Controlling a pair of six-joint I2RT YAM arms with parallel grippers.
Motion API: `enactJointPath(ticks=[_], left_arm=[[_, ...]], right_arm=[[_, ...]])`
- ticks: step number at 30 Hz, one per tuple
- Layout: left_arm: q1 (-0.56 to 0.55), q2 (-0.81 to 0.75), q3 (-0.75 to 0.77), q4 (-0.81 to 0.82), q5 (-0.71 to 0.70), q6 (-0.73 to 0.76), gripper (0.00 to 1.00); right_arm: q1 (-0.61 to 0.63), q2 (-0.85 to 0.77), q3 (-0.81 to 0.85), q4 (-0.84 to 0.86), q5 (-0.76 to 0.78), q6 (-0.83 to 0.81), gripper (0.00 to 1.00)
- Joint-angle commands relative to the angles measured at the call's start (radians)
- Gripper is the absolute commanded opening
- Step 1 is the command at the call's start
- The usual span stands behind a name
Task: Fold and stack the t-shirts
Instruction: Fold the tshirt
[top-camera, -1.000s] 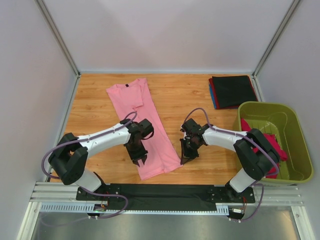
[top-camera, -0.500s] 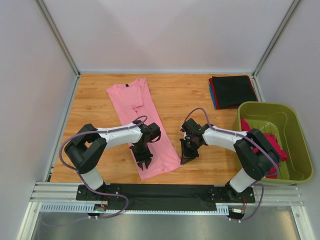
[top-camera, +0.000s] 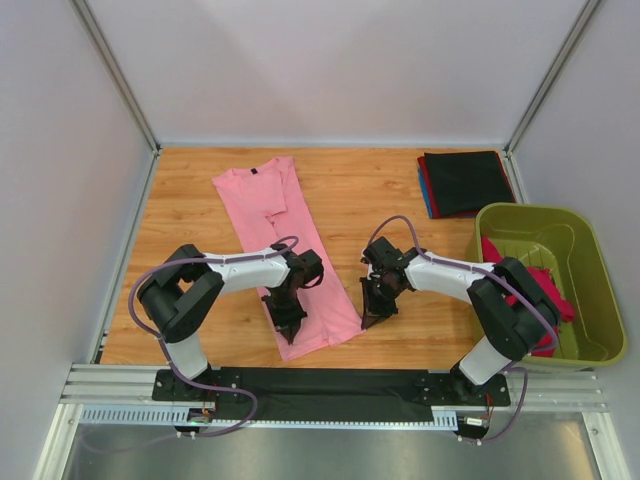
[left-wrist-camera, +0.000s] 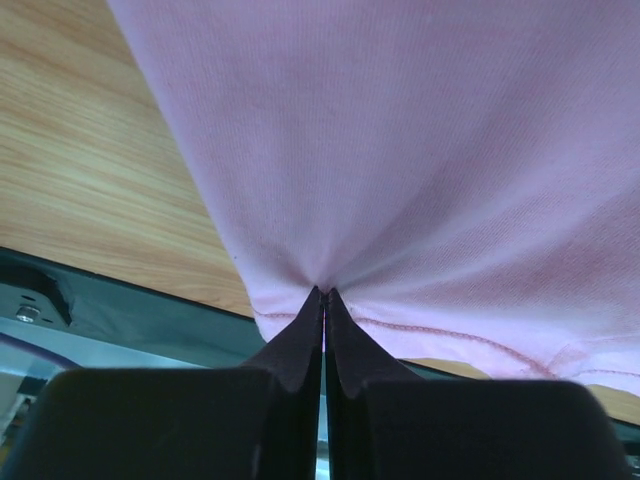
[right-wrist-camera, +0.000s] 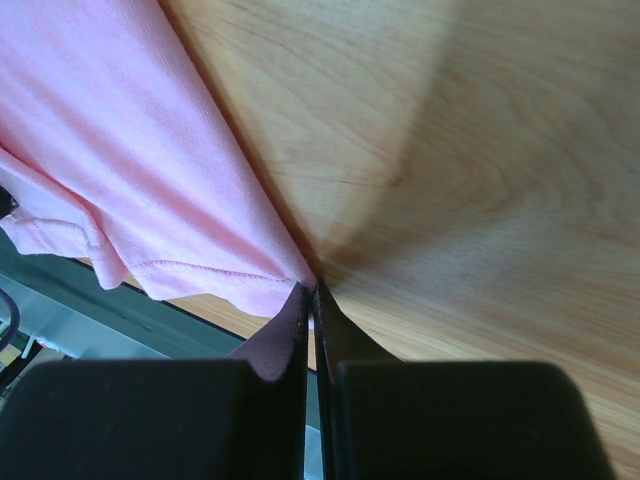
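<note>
Top external, lower centre: left gripper (top-camera: 286, 321) pinches pink shirt (top-camera: 268, 200) hem shut; right gripper (top-camera: 369, 320) clamps its corner.

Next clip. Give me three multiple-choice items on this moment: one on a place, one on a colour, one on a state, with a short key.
1. Where does the folded stack lie on the table?
A. far right corner
B. near left corner
C. middle of the near edge

2. What colour is the top t-shirt of that stack?
A. white
B. black
C. yellow

3. How does the left gripper stand?
A. wide open above bare wood
B. shut on nothing, raised high
C. shut on the near hem of the pink t-shirt

Key:
1 A: the top view shows it on the wood beyond the green tub.
2 B: black cloth covers the top, with red and blue edges beneath.
3 C: in the left wrist view the fingers meet with pink cloth gathered at their tips.
</note>
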Motion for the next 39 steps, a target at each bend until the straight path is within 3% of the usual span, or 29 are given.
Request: enactJointPath(ticks=[1,15,18,26,29,34,39], left_arm=[[-0.009,-0.005,0.001,-0.048,-0.02,0.007,0.0],[-0.009,-0.027,0.012,-0.117,-0.034,0.032,0.04],[-0.013,-0.008,0.032,-0.116,-0.026,0.043,0.2],[-0.019,-0.117,0.11,-0.088,-0.006,0.063,0.33],[0.028,-0.181,0.087,-0.09,-0.001,0.089,0.35],[0.237,-0.221,0.062,-0.018,-0.002,0.225,0.36],[0.408,-0.079,0.188,-0.054,-0.045,0.369,0.36]], right_arm=[[0.002,0.018,0.006,-0.03,0.082,-0.026,0.0],[0.0,0.007,0.004,-0.035,0.091,-0.021,0.0],[-0.001,0.0,0.004,-0.036,0.09,-0.018,0.0],[0.0,-0.043,0.044,-0.114,0.117,-0.027,0.08],[0.0,-0.094,0.086,-0.197,0.174,-0.032,0.17],[0.002,-0.16,0.165,-0.234,0.151,-0.017,0.24],[0.054,-0.165,0.188,-0.124,0.049,0.015,0.24]])
